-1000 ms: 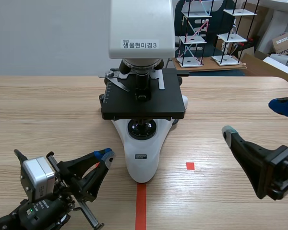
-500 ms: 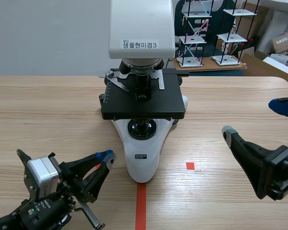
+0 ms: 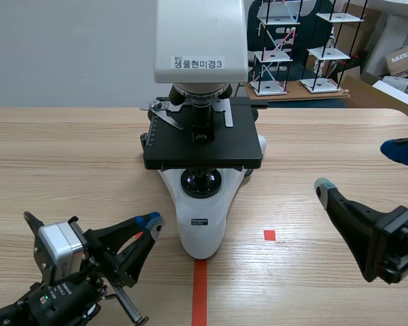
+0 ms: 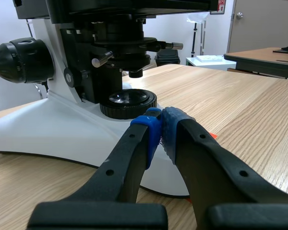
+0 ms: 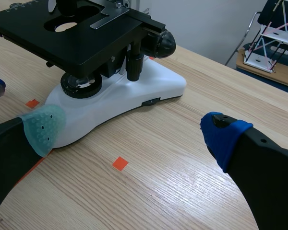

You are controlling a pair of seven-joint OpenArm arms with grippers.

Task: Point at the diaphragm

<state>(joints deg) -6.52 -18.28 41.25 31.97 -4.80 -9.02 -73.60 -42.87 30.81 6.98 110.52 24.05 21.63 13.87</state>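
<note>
A white microscope (image 3: 201, 224) with a black stage (image 3: 202, 146) stands mid-table. Its diaphragm (image 4: 119, 58), a black assembly with a small lever, sits under the stage, above the round lamp lens (image 4: 128, 100) on the base. The scene view shows only the lamp lens (image 3: 201, 182); the stage hides the diaphragm. My left gripper (image 3: 149, 221) is shut with nothing in it, low at the front left. Its blue pads (image 4: 153, 127) meet just short of the base and below the diaphragm. My right gripper (image 3: 360, 168) stands open at the right, apart from the microscope (image 5: 134, 96).
Orange-red tape marks lie near the microscope's foot (image 3: 269, 235). The table edge runs behind the microscope, with wire-frame models (image 3: 285, 47) and boxes beyond it. Bare wood lies to both sides of the base.
My left arm has shifted slightly to the right, toward the microscope's base. The right arm has not moved.
</note>
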